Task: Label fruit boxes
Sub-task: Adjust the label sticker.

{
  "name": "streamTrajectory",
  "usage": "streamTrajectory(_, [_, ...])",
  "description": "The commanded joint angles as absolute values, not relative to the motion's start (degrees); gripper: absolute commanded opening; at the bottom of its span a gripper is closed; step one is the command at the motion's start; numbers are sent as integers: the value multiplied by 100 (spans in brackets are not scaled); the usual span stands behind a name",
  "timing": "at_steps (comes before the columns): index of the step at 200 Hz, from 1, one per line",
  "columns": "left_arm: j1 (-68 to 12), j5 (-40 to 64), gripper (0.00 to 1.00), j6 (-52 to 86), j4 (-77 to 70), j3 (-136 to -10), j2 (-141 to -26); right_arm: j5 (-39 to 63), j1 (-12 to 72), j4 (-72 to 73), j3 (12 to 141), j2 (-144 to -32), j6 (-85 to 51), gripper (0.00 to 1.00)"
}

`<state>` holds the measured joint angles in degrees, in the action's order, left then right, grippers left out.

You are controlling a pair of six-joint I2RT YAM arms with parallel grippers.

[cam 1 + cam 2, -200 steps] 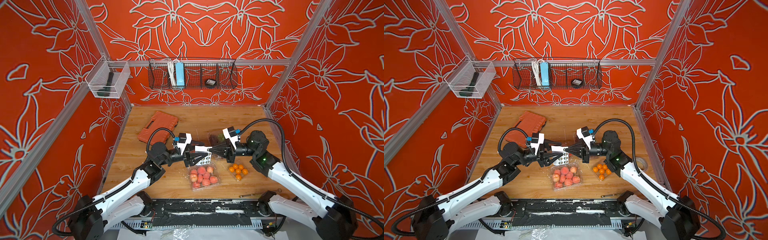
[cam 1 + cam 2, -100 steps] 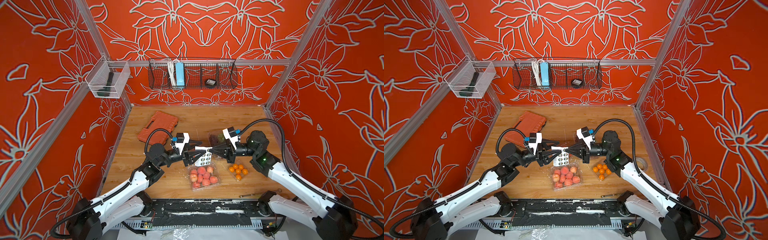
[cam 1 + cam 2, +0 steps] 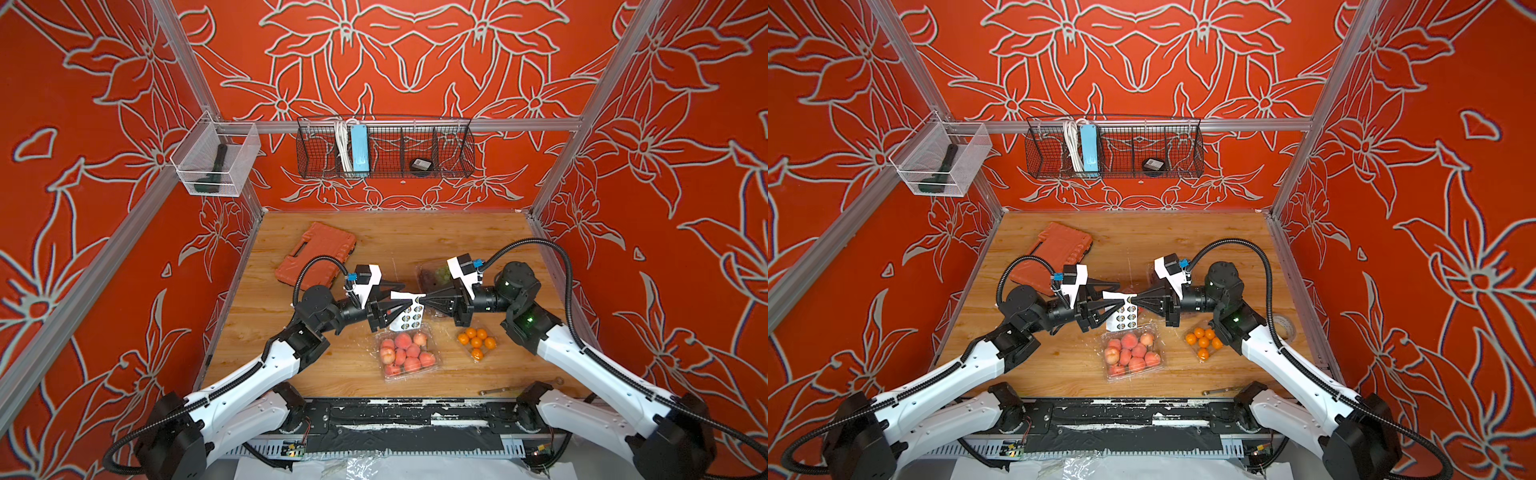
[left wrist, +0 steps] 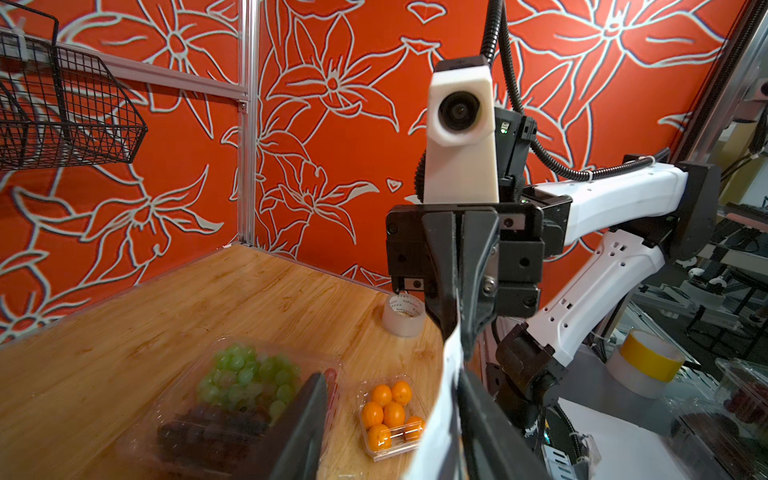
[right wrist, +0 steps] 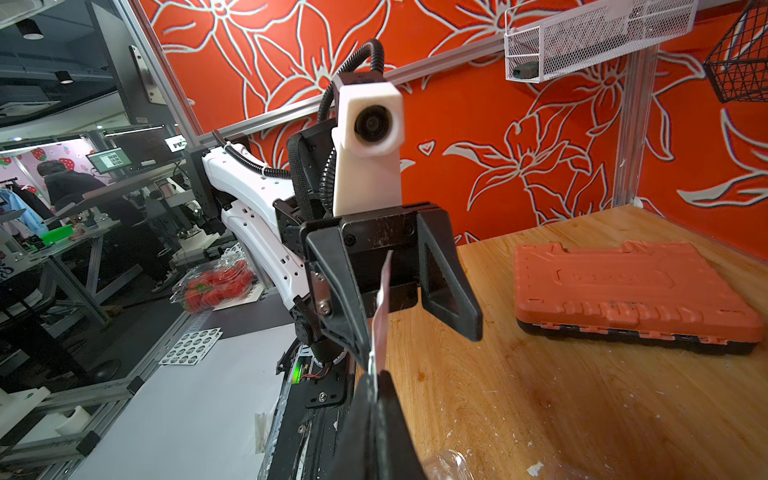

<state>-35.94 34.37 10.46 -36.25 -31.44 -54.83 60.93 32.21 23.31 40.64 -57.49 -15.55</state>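
Observation:
My right gripper (image 3: 424,298) is shut on the edge of a white sticker sheet (image 3: 409,313) and holds it above the table centre. In the right wrist view the sheet (image 5: 382,299) rises from the closed fingertips (image 5: 374,380). My left gripper (image 3: 405,296) is open around the sheet's other end. In the left wrist view the sheet (image 4: 440,415) lies against one finger (image 4: 490,428) while the other finger (image 4: 299,428) stands well apart. Below lie the fruit boxes: peaches (image 3: 407,353), small oranges (image 3: 476,343) and grapes (image 3: 434,272).
An orange tool case (image 3: 318,253) lies at the back left of the table. A tape roll (image 3: 1283,326) sits by the right wall. A small metal tool (image 3: 519,386) lies at the front edge. A wire basket (image 3: 384,147) hangs on the back wall.
My left gripper's jaws have narrowed partway around the sheet and the left arm has drawn back slightly. The right gripper stays shut on the sheet, unmoved.

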Motion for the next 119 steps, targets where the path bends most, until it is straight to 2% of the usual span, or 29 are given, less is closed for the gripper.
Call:
streamTrajectory(1, [-3561,3396,52,1120,-3801,-3252,-5526,6323,3234,2566,4019,-5799,-1566,0])
streamTrajectory(53, [-3559,3308,49,1125,-3805,-3260,-5517,6352,3248,2533,4008,-5741,-1521,0])
streamTrajectory(119, [-3557,3458,51,1178,-3859,-3322,-5603,6328,3266,2525,4049,-5827,-1496,0])
